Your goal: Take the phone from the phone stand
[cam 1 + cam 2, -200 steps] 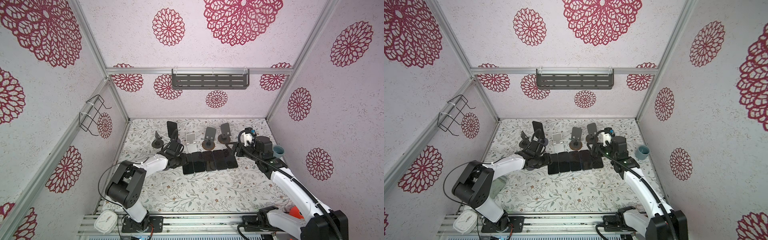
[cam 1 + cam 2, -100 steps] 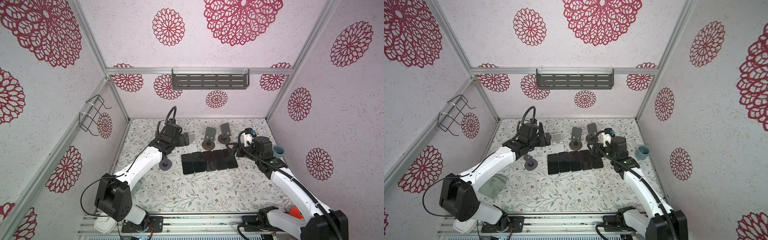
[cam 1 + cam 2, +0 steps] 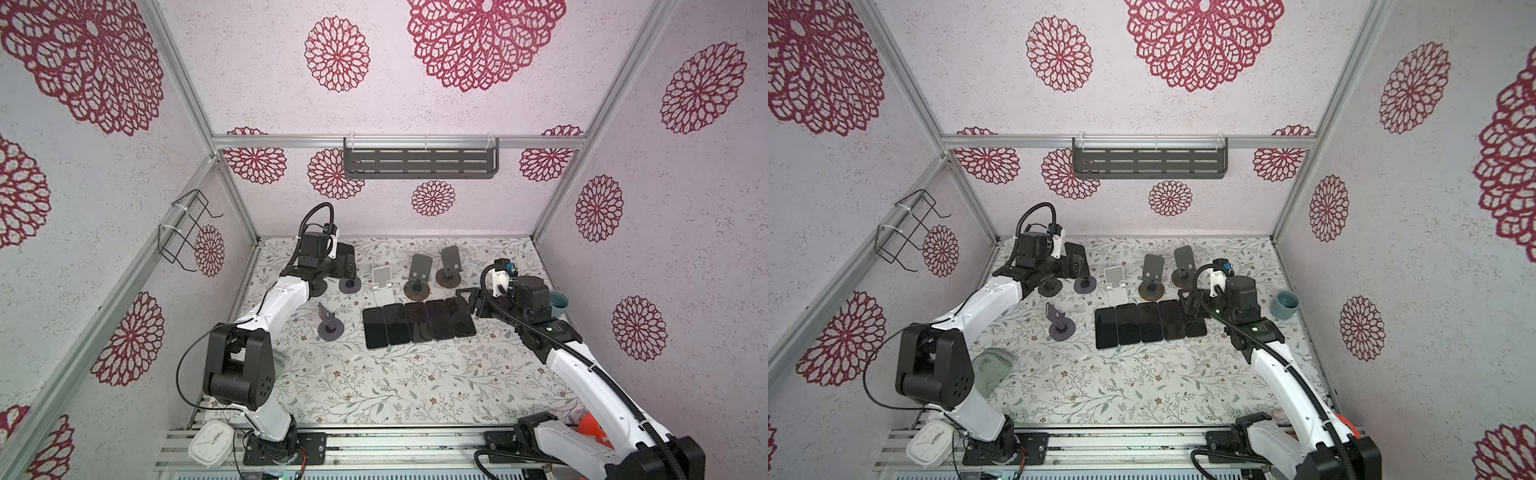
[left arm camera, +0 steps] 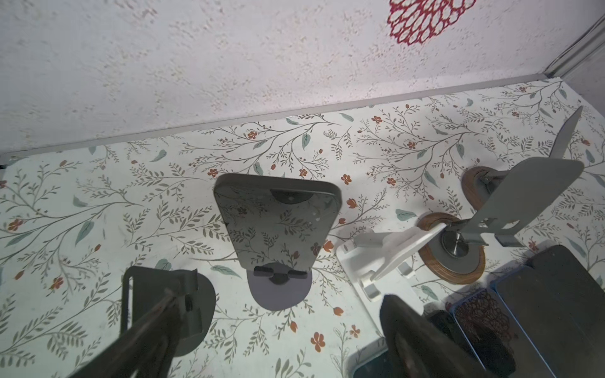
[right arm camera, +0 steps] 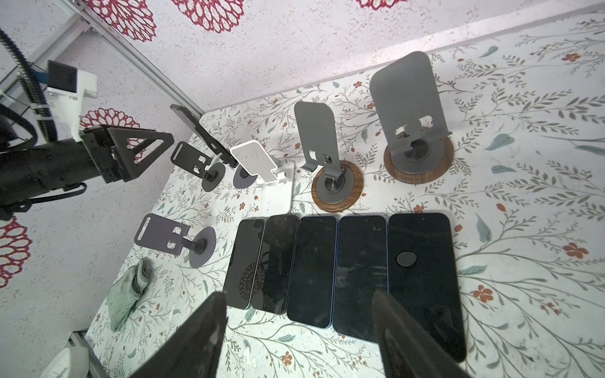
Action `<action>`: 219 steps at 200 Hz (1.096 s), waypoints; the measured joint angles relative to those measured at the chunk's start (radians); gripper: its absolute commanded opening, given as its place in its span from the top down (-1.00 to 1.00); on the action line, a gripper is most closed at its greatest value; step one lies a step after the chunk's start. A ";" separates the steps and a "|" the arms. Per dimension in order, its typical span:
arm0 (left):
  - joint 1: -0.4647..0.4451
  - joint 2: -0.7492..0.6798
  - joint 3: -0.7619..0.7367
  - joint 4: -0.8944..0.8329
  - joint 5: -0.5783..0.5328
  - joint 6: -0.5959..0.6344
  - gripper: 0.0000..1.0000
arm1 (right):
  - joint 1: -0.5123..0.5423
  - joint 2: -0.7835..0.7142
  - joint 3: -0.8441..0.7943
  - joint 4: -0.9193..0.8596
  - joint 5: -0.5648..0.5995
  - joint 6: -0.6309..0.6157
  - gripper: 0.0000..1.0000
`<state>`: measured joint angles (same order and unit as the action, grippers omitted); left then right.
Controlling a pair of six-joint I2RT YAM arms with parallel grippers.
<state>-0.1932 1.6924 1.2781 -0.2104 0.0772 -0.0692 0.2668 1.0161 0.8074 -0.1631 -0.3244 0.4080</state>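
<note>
Glass gleams on the dark, round-cornered slab phone (image 4: 276,222), whose glossy face mirrors the leaf-and-flower print of the worktop (image 3: 374,386). It leans back on the small mauve-grey phone stand with a flat round base (image 4: 278,294), near the rear wall at the left. The left gripper (image 4: 281,304) faces it with its matte black jaws spread wide and nothing between them, the phone standing beyond the fingertips. One finger (image 4: 154,324) overlaps a black slotted metal stand (image 4: 203,311), and whether the two touch I cannot tell. To the right of the phone are a white plastic stand with a perforated plate (image 3: 382,281) and two grey sheet-metal stands on round wood-grain bases (image 3: 417,278). Another mauve-grey stand (image 3: 328,324) sits apart, nearer the front. Five flat black phones (image 5: 314,268) lie side by side in a row, long edges close together. The right gripper (image 5: 298,296) hangs over that row, its rough black jaws apart and empty.
</note>
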 measured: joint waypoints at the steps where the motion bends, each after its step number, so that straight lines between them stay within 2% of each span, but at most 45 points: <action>1: 0.001 0.001 0.000 0.001 0.002 0.001 -0.95 | 0.000 -0.001 0.000 0.000 0.000 0.000 -0.48; 61: 0.038 0.111 0.047 0.104 0.140 0.047 -0.96 | 0.000 -0.046 0.000 -0.018 0.018 0.003 -0.48; 109: 0.040 0.182 0.090 0.129 0.165 0.051 -1.00 | -0.001 -0.047 0.000 -0.026 0.034 0.003 -0.47; 179: 0.044 0.214 0.140 0.148 0.176 0.052 -0.39 | -0.001 -0.063 0.000 -0.045 0.043 0.003 -0.48; 219: 0.044 0.214 0.141 0.147 0.175 0.054 -0.24 | -0.001 -0.063 0.000 -0.049 0.045 0.002 -0.48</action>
<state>-0.1493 1.9064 1.4189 -0.0631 0.2527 -0.0154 0.2661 0.9531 0.8074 -0.2123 -0.2798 0.4103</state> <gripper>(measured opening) 0.747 0.738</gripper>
